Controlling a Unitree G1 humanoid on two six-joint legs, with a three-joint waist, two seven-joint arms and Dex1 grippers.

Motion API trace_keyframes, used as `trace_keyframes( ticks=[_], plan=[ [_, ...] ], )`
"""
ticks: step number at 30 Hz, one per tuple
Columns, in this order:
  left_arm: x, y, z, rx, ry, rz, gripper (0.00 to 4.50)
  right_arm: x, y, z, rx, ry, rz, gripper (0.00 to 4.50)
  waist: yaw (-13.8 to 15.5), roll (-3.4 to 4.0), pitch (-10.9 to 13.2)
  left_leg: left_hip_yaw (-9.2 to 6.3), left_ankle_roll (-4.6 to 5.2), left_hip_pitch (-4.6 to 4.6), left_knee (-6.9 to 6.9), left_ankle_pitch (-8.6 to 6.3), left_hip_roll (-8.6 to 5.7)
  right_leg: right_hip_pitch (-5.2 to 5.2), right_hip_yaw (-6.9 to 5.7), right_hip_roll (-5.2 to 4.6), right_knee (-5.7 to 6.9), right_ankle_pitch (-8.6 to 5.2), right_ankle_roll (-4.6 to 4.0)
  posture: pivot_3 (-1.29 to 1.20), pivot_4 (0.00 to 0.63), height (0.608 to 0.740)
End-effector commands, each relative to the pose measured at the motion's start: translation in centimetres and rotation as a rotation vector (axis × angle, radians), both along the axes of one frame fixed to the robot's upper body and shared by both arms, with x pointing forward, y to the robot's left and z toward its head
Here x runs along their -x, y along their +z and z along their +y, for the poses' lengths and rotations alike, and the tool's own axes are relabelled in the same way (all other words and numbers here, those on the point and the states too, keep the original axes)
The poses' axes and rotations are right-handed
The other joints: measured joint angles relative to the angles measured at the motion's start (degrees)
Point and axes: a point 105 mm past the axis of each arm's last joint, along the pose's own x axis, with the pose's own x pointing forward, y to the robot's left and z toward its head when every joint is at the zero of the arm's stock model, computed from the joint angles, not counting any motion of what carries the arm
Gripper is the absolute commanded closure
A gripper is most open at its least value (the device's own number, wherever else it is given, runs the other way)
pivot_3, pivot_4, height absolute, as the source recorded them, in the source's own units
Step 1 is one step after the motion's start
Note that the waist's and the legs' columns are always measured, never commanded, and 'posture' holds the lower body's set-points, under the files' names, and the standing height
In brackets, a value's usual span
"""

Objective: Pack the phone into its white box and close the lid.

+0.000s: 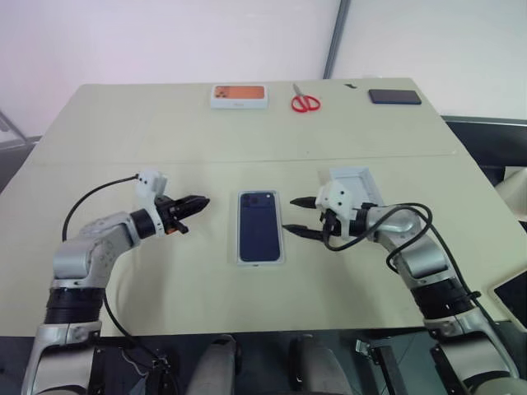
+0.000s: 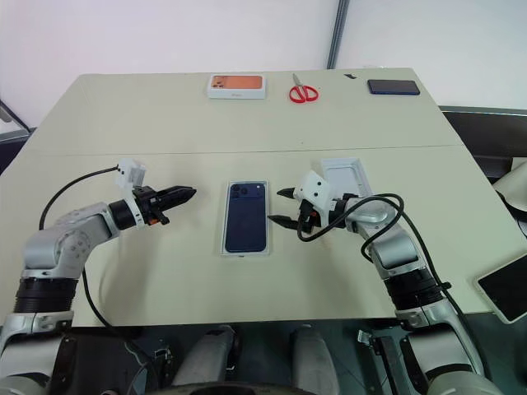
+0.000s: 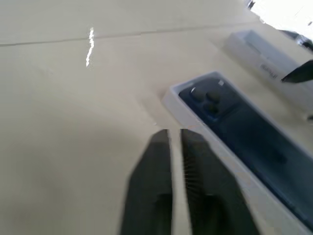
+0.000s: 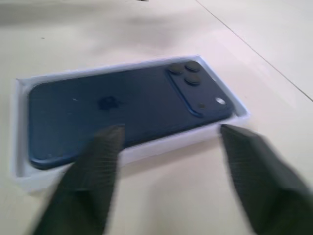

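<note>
The dark navy phone lies camera side up inside the white box at the middle of the table. My left gripper hovers to the left of the box, shut, with nothing in it and its tips pointing at the box's far end. My right gripper is open just off the box's right edge, its fingers spread and apart from the rim. The lid lies open side up behind my right wrist, partly hidden by it.
Along the far edge lie a white box picturing an orange phone, red-handled scissors and a black phone. A dark flat device sits off the table's right side. A seam crosses the tabletop.
</note>
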Motion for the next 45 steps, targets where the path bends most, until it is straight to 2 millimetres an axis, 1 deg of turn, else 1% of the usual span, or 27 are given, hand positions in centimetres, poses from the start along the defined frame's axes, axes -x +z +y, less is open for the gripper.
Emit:
trace_keyframes(
  ticks=[1,3,5,8,12,15,21,29,32,38,40,45],
  plan=[
    [-0.1,-0.5,-0.2,-0.084,-0.031,-0.065,4.50,-0.6,0.6,0.2,0.027,-0.008,-0.063,3.59,0.01,0.00,0.00,0.00,0.00,0.00,0.00,0.00,0.00,0.00,0.00,0.00,0.00,0.00,0.00,0.00,0.150,0.740],
    [-0.1,-0.7,-0.9,-0.071,-0.053,-0.061,4.50,-0.7,-0.1,0.2,0.073,-0.005,-0.087,4.44,0.00,0.00,0.00,0.01,0.00,0.00,0.01,0.00,-0.01,0.00,-0.01,0.00,0.00,0.00,0.00,0.00,0.150,0.740],
    [-0.1,-1.1,-2.1,-0.074,-0.096,-0.056,4.50,-0.6,-0.6,0.4,0.093,0.002,-0.086,4.44,0.01,0.00,0.00,0.01,0.01,0.00,0.01,0.00,-0.01,0.00,-0.01,0.00,0.01,0.00,0.00,0.00,0.150,0.740],
    [-0.4,-1.7,-3.7,-0.125,-0.148,-0.064,4.50,-0.6,-1.3,1.1,0.132,0.013,-0.104,4.44,0.01,0.00,0.00,0.02,0.01,-0.01,0.02,0.00,-0.04,0.01,-0.01,0.01,0.01,0.01,0.01,0.00,0.150,0.740],
    [-0.1,-2.8,-5.2,-0.178,-0.252,-0.058,4.50,-0.5,-0.9,2.3,0.080,0.023,-0.100,4.44,-0.26,0.00,0.00,0.05,0.01,0.00,0.04,0.01,-0.07,0.01,-0.03,0.11,0.06,0.01,0.01,0.00,0.150,0.740],
    [-0.3,-2.9,-6.1,-0.169,-0.276,-0.051,4.50,-0.6,-1.2,2.2,0.115,0.022,-0.112,4.44,-0.20,0.01,0.00,0.04,0.01,0.00,0.03,0.00,-0.06,0.01,-0.03,0.15,0.06,0.01,0.01,0.00,0.150,0.740],
    [-0.2,-3.0,-7.8,-0.172,-0.343,-0.050,4.50,-1.0,-1.3,0.9,0.140,-0.012,-0.122,4.44,0.14,0.01,0.00,0.03,0.02,0.00,0.08,0.00,-0.08,0.09,-0.06,0.16,0.06,0.01,0.02,0.00,0.150,0.740],
    [-0.8,-1.3,-12.0,-0.115,-0.450,-0.087,4.50,-0.9,-0.6,-2.7,0.182,-0.073,-0.119,4.44,0.07,0.00,0.01,0.02,0.03,-0.02,0.12,0.00,-0.11,0.11,-0.10,0.14,0.05,0.01,0.02,0.00,0.150,0.740],
    [-1.2,-0.8,-13.1,-0.097,-0.474,-0.091,4.50,-0.7,-0.4,-3.6,0.189,-0.088,-0.112,4.44,-0.14,-0.01,0.02,0.02,0.03,-0.02,0.11,0.00,-0.10,0.10,-0.11,0.19,0.06,0.01,0.02,0.00,0.150,0.740],
    [-1.7,-1.4,-15.4,-0.117,-0.518,-0.096,4.50,-0.2,-0.4,-5.2,0.212,-0.122,-0.105,4.44,-0.09,-0.01,0.02,0.04,0.03,0.00,0.12,0.01,-0.07,0.10,-0.09,0.24,0.07,0.00,0.02,0.00,0.150,0.740],
    [-1.2,-1.7,-16.0,-0.113,-0.555,-0.088,4.50,-0.2,-0.4,-5.9,0.221,-0.144,-0.106,4.44,0.01,-0.01,0.02,0.04,0.03,-0.01,0.13,0.01,-0.07,0.10,-0.09,0.23,0.07,0.01,0.03,0.00,0.150,0.740],
    [-0.9,-2.4,-16.4,-0.123,-0.579,-0.079,4.50,-0.2,-0.3,-6.9,0.229,-0.175,-0.103,4.44,0.09,-0.01,0.02,0.04,0.03,-0.02,0.16,0.01,-0.08,0.12,-0.09,0.22,0.07,0.01,0.03,0.00,0.150,0.740]
  ],
)
